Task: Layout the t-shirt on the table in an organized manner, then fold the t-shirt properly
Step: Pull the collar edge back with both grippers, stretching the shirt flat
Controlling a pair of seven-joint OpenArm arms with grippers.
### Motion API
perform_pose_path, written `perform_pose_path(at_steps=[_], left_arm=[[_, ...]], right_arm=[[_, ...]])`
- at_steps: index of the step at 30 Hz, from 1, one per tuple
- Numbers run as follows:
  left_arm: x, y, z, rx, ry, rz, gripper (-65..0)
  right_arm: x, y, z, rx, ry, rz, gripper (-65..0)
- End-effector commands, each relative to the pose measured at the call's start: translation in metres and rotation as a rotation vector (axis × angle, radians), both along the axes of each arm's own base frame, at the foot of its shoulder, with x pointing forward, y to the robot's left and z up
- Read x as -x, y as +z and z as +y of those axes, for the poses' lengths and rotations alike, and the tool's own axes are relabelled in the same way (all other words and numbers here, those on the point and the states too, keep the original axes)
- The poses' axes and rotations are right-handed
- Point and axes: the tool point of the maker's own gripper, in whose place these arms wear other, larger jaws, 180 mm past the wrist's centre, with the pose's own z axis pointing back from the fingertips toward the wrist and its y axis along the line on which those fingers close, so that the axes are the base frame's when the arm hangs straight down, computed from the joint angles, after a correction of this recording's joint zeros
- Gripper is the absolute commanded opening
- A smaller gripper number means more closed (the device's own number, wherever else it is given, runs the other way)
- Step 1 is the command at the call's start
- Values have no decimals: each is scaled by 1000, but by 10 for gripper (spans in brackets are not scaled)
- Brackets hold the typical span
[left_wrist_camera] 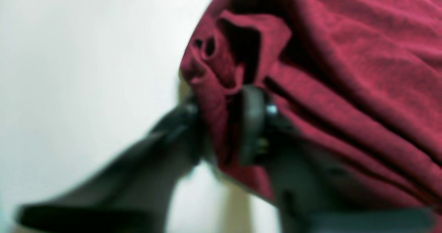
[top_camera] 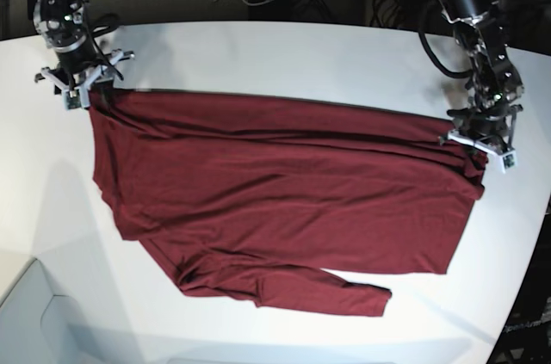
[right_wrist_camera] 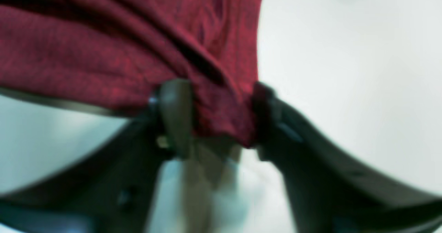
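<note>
The maroon shirt (top_camera: 284,192) lies spread across the white table (top_camera: 284,54), stretched wide between the two arms, with one long sleeve trailing toward the table's near edge.

The left end effector (left_wrist_camera: 224,129) sits at the shirt's far corner on the base view's right. Its wrist view shows a bunched fold of cloth pinched between the two dark fingers (left_wrist_camera: 253,122), with the rest of the shirt running away to the right of the grip in long creases.

The right end effector (right_wrist_camera: 221,119) is at the opposite far corner, on the base view's left. A gathered edge of the fabric sits between its fingers (right_wrist_camera: 174,115), which press it from both sides, the shirt's body spreading off to the left. Both wrist views are blurred.
</note>
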Motion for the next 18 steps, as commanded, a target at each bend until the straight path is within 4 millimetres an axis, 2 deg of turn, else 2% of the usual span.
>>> perform_pose_path(at_steps=[1, 2, 5, 6, 10, 14, 18], left_arm=[[17, -13, 4, -11, 2, 96, -620], [17, -12, 5, -13, 2, 98, -650], [27, -9, 6, -30, -2, 99, -633], [29, -6, 6, -39, -5, 94, -648], [42, 5, 6, -77, -19, 79, -649], [62, 10, 7, -111, -31, 89, -649], [85, 7, -1, -113, -37, 113, -649]], right_arm=[[-1, 4, -7, 22, 3, -3, -492], [0, 4, -7, 24, 4, -1, -527], [7, 3, -15, 35, -10, 11, -630], [10, 5, -20, 42, -22, 10, -650], [19, 5, -30, 50, -35, 22, -650], [38, -2, -19, 3, 56, 80, -650], [55, -7, -13, -33, 103, 121, -650]])
